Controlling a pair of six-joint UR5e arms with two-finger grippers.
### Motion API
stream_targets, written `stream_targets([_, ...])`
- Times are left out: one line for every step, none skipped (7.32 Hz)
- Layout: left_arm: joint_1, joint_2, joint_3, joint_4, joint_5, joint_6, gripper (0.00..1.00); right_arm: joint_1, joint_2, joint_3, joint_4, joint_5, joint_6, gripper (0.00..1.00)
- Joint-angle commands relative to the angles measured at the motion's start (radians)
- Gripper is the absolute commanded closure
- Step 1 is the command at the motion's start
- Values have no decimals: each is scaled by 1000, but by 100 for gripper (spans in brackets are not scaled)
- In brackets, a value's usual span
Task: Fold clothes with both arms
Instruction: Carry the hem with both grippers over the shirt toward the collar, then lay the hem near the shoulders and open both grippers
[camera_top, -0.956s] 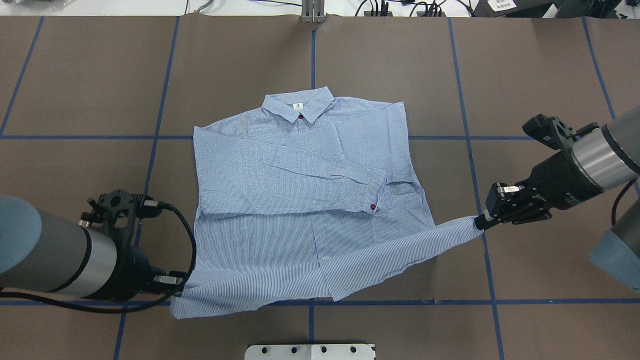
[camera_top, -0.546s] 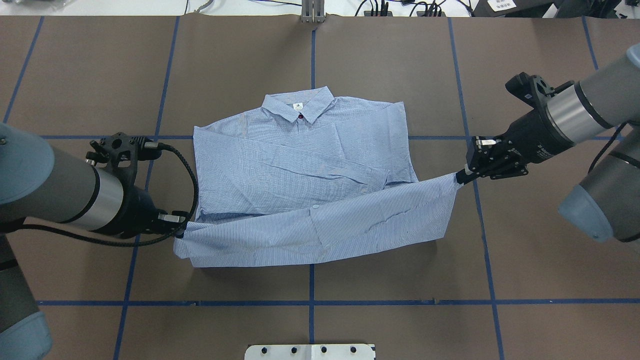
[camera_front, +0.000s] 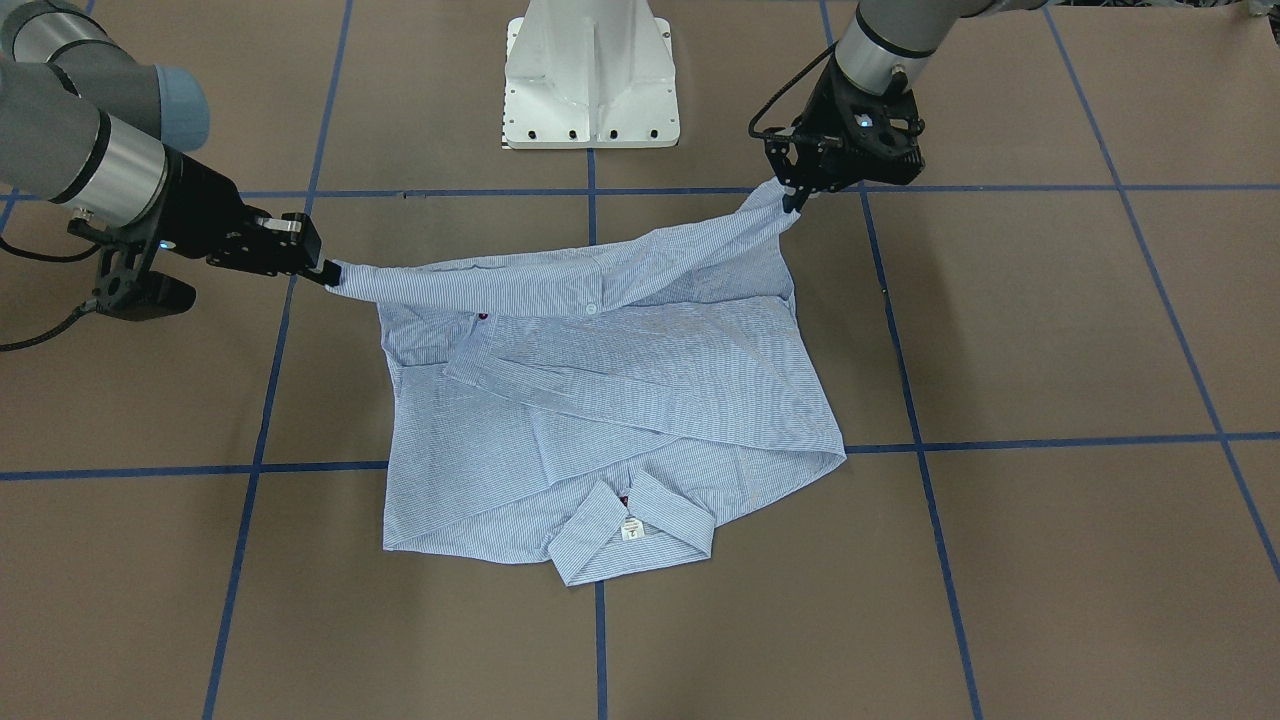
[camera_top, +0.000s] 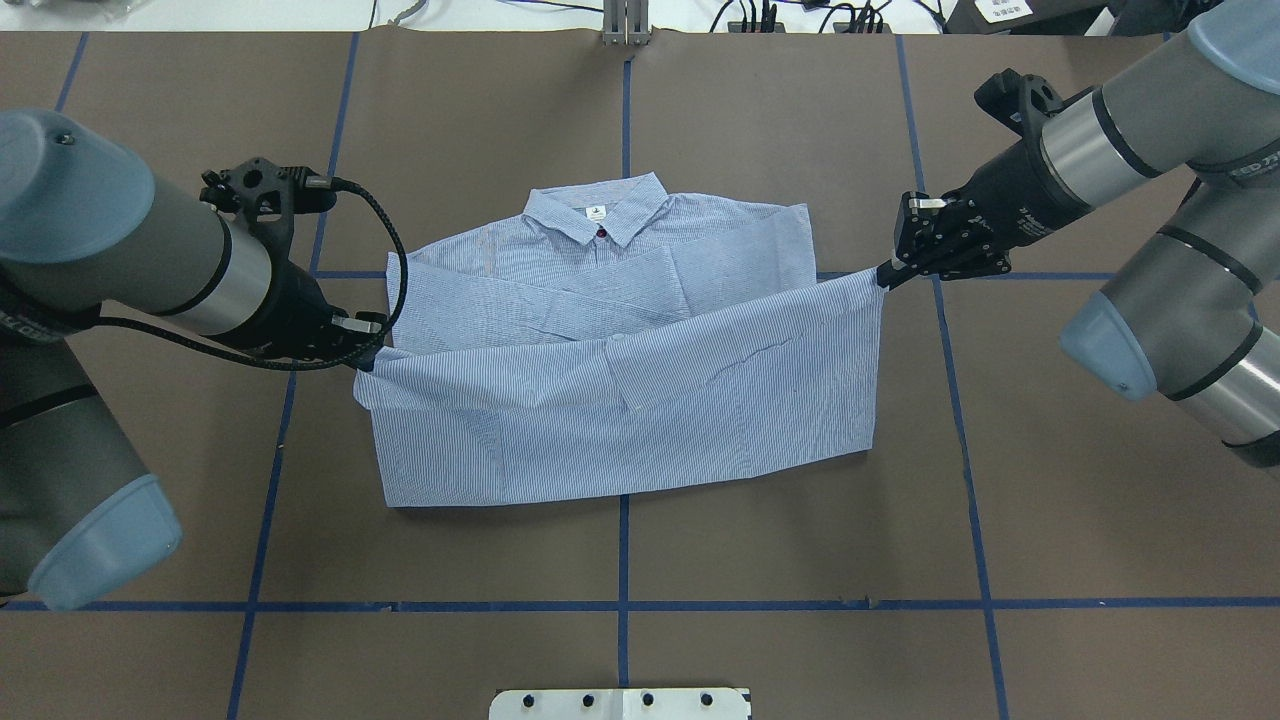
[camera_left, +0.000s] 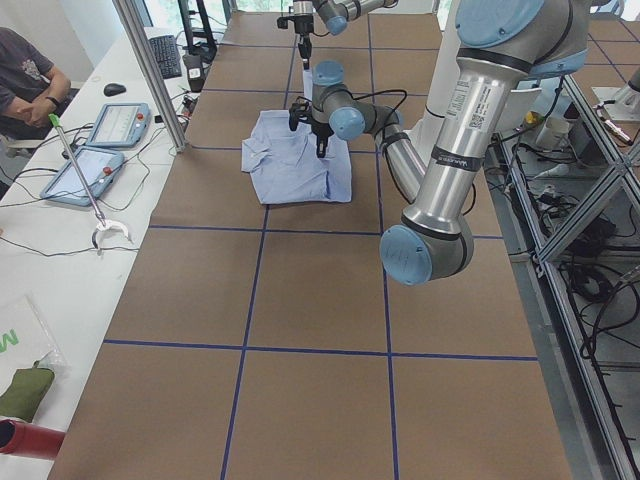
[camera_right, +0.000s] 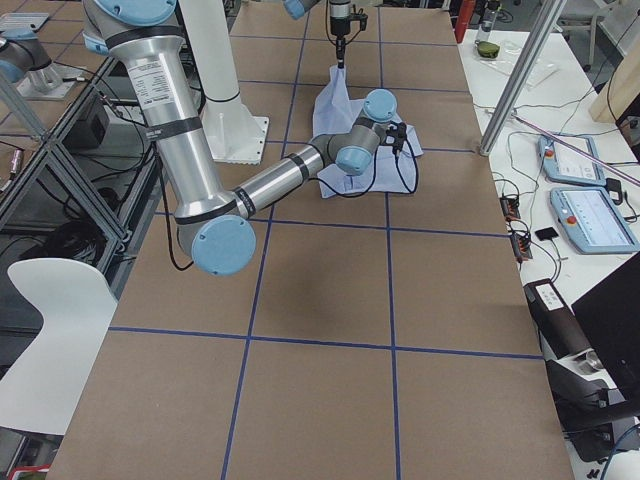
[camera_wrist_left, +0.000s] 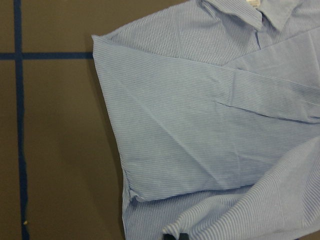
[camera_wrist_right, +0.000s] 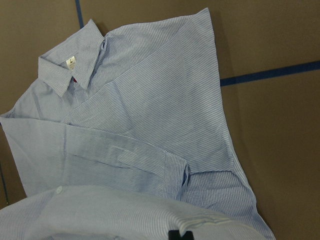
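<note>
Blue-striped shirt (camera_top: 620, 420) on table (camera_top: 800, 560) centre, sleeves (camera_top: 500, 305) folded in. Near edge: fresh crease (camera_top: 620, 485). Hem (camera_top: 700, 330), a second ago trailing toward the robot, now lifted and carried halfway up the body; bottom fold judged half done. Left gripper (camera_top: 365, 358) pinches hem's left corner, right gripper (camera_top: 885, 278) its right corner, cloth taut between. Collar (camera_top: 600, 210) beyond, uncovered
</note>
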Motion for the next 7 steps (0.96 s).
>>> stream_targets([-45,-75,104,-8,-3,24,100,17,52,-75,1,-13,-3,100])
stream_targets([-45,-92,139,-23,-1,24,100,30,60,-101,2,-20,-23,100])
stream_targets([-47,-108,186,-61,-1,22,100,39,69,-122,4,-25,-44,100])
stream_targets([-56,-112,229,-107,-1,24,100,39,111,-174,2,-25,-44,100])
stream_targets([-65,-114,266,-135,0,24,100,38,142,-217,4,-39,-46,100])
stream_targets([-76,-113,303,-167,2,24,100,34,159,-242,4,-56,-52,100])
stream_targets([-97,-113,322,-181,2,27,100,31,184,-279,4,-57,-54,100])
